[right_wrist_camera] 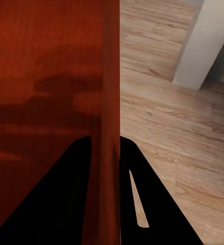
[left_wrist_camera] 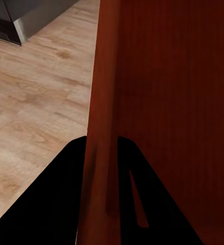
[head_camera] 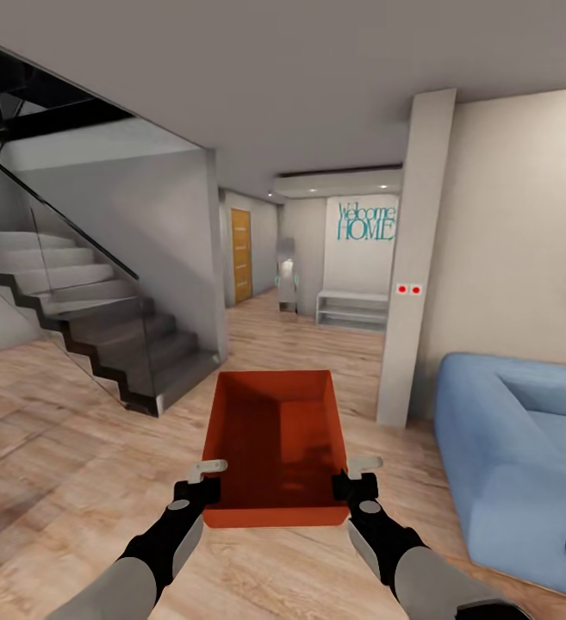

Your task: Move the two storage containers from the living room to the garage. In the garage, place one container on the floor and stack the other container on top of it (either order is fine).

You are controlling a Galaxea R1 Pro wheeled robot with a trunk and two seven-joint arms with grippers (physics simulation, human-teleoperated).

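- Container, orange-red and lidless, is held up in front of the robot above the light wood-plank floor of the living room; its open top faces up and nothing lies inside it.
- Left hand pinches the container's left wall near the corner closest to the robot; in the left wrist view the thin wall runs straight between the two dark fingers, one on each side of it.
- Right hand pinches the right wall near the corresponding corner; the right wrist view shows that wall caught between its fingers in the same way, with the container's inner face to one side and wood planks to the other.
- Blue sofa stands on the floor at the right of the head view, well apart from the container.
- White pillar rises just beyond the sofa's near end; it carries two small red dots.
- Staircase with dark steps and a glass side panel climbs at the left.
- Hallway beyond the container leads to a wooden door, a low white bench, and a wall with teal "Welcome HOME" lettering.
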